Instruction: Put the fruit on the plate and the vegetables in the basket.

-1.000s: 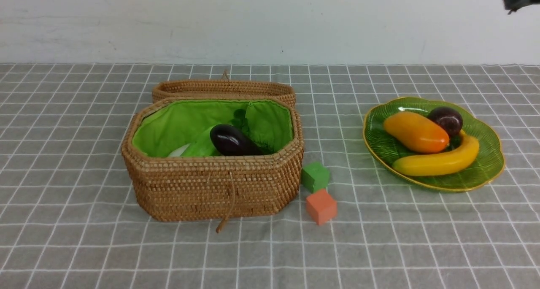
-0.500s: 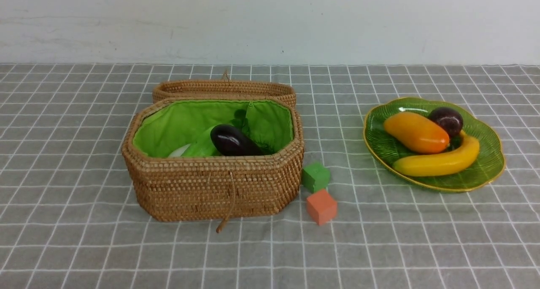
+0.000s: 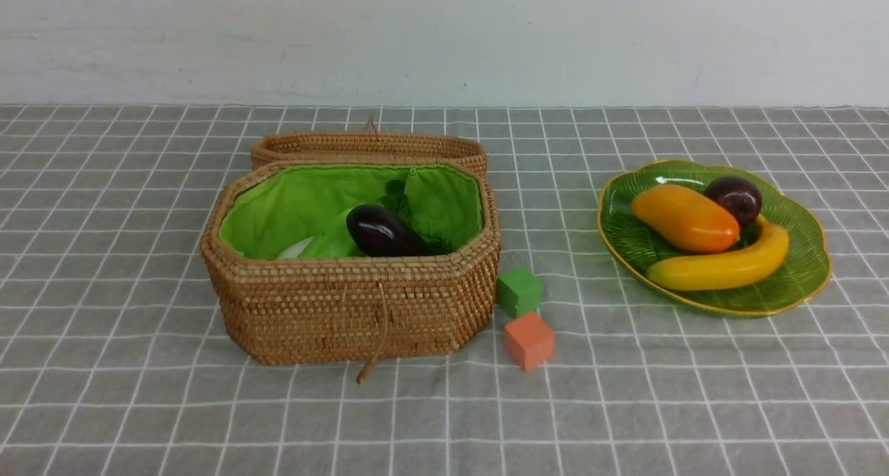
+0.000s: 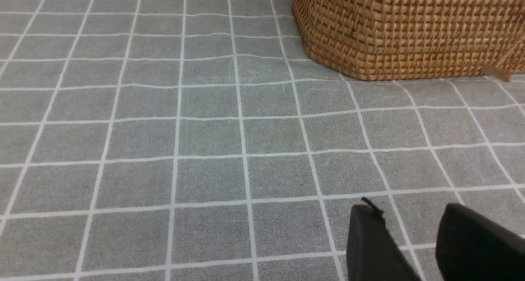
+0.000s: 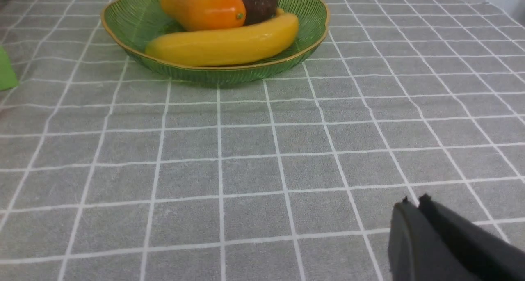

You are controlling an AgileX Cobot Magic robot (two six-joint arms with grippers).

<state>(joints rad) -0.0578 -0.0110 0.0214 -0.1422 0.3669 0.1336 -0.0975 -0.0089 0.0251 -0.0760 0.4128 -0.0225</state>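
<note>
Covering the bench (image 3: 694, 406), a grey white-gridded cloth runs to a pale wall (image 3: 444, 38). Nearest, left fingers (image 4: 369, 236) hover spread and empty; right fingers (image 5: 404, 231) pressed together. Beyond: basket (image 3: 347, 309) holding eggplant (image 3: 382, 231), left; plate (image 3: 799, 274) with fruit (image 3: 684, 217), right.

- The basket (image 3: 351, 288) sits at 9 o'clock of the plate (image 3: 799, 281), well apart.
- An eggplant (image 3: 383, 232) lies in the basket, over what may be a radish (image 3: 297, 248).
- Mango (image 3: 684, 217), banana (image 3: 722, 266) and round fruit (image 3: 735, 198) lie on the plate.
- Two cubes (image 3: 519, 290) sit between them, just beside the basket.
</note>
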